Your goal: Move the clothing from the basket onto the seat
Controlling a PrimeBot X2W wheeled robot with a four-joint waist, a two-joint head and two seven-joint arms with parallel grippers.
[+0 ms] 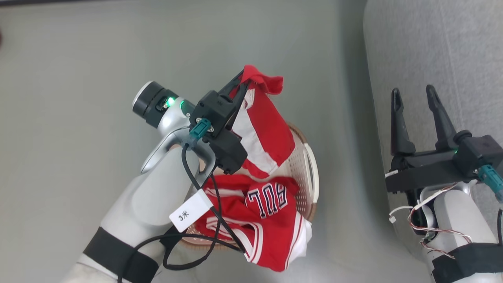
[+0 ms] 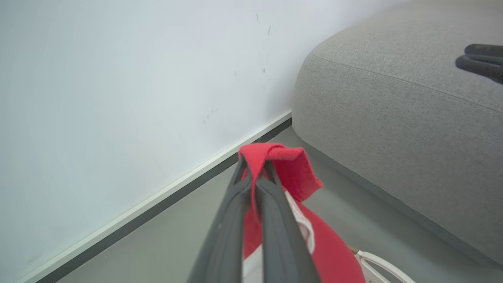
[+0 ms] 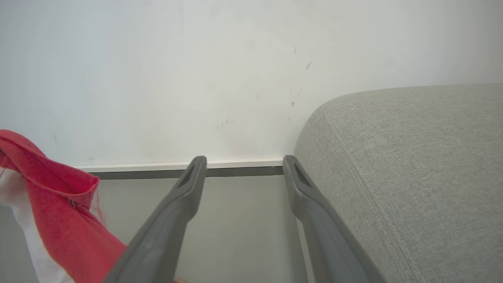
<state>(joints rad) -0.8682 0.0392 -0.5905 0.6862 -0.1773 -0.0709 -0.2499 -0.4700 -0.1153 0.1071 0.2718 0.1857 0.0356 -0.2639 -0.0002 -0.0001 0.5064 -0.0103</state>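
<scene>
Left pincer [image 1: 240, 84] pinches red clothing [image 1: 271, 129] above the basket [image 1: 302, 165]; right pincer [image 1: 414, 98] spread over the seat [image 1: 432, 47].

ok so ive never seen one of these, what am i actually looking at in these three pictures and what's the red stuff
It is a two-armed robot. The big picture comes from a camera on its head, looking down; the other two come from cameras on its wrists, looking along each gripper's two dark fingers.

The red stuff is basketball clothing. The left gripper is shut on one red garment and holds it up above a small cream basket on the floor. A second red garment, with dark lettering, lies in the basket and spills over its rim.

The right gripper is open and holds nothing. It is over the edge of the grey sofa, where the clothes are meant to go.
</scene>
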